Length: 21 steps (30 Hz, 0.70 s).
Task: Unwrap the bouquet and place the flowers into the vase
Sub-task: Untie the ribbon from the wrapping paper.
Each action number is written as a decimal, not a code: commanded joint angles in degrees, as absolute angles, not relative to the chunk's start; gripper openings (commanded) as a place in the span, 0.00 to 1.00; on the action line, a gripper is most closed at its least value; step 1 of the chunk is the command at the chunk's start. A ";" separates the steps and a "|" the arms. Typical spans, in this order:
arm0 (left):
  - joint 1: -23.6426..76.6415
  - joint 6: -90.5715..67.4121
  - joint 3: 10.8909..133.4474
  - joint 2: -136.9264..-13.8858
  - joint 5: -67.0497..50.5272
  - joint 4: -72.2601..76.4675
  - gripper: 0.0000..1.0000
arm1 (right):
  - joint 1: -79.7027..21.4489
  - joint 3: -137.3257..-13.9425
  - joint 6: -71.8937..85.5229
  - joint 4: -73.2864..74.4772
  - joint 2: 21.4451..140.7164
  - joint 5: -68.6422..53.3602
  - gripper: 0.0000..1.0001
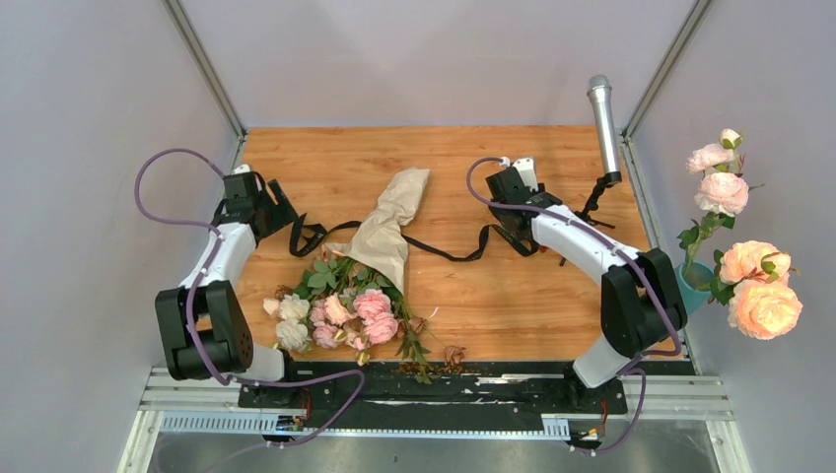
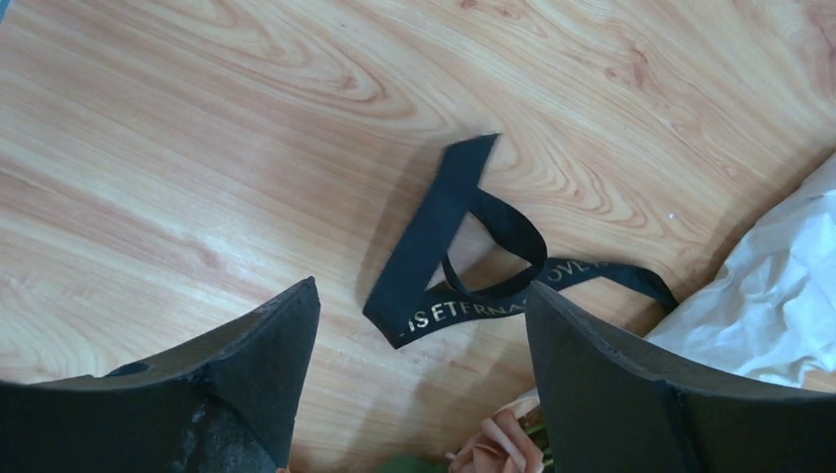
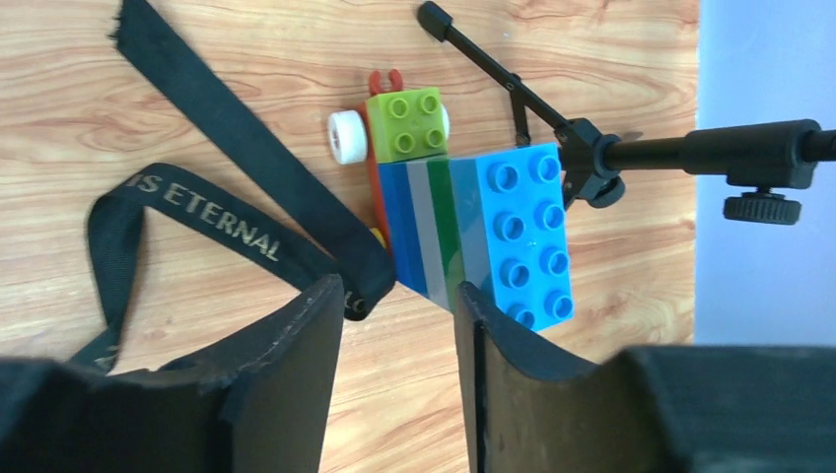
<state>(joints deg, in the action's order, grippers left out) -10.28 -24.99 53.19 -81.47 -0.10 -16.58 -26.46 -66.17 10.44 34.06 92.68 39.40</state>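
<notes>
From the top we see the bouquet [image 1: 347, 301] lying on the desk [image 1: 513, 305] nr the left arm, and the vase [image 1: 696, 284] at far right. Only the right wrist cam shows toy bricks [image 3: 473, 222] just ahead of the right gripper [image 3: 399, 296], which is slightly open & empty. The left gripper [image 2: 422, 296] is wide open over the ribbon [image 2: 444, 217].

Bright, even white light from above; the wooden worktop [image 1: 513, 296] carries soft, faint shadows and a gentle sheen. Overhead view crisp. Wrist views sharp on the wood, while the left tool [image 2: 422, 291] looms dark and slightly soft-edged
</notes>
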 commanded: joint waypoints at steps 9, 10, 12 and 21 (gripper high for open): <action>-5.39 -22.38 56.49 -73.41 -6.24 -21.65 0.91 | -29.35 -70.42 6.69 30.79 86.50 24.70 0.63; -3.97 -22.68 56.71 -73.48 -7.48 -21.89 0.90 | -29.44 -70.32 6.61 30.08 86.09 22.34 0.64; -1.08 -24.11 56.90 -74.40 -11.46 -21.35 0.90 | -29.53 -69.87 6.87 28.25 85.51 16.19 0.65; 7.38 -31.12 53.70 -83.16 -23.62 -11.64 0.89 | -29.62 -69.36 16.20 18.53 89.80 -7.80 0.66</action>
<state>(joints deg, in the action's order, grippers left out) 7.25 -27.92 54.57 -79.57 -17.98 -16.14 -29.45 -67.92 10.50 25.93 87.24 5.80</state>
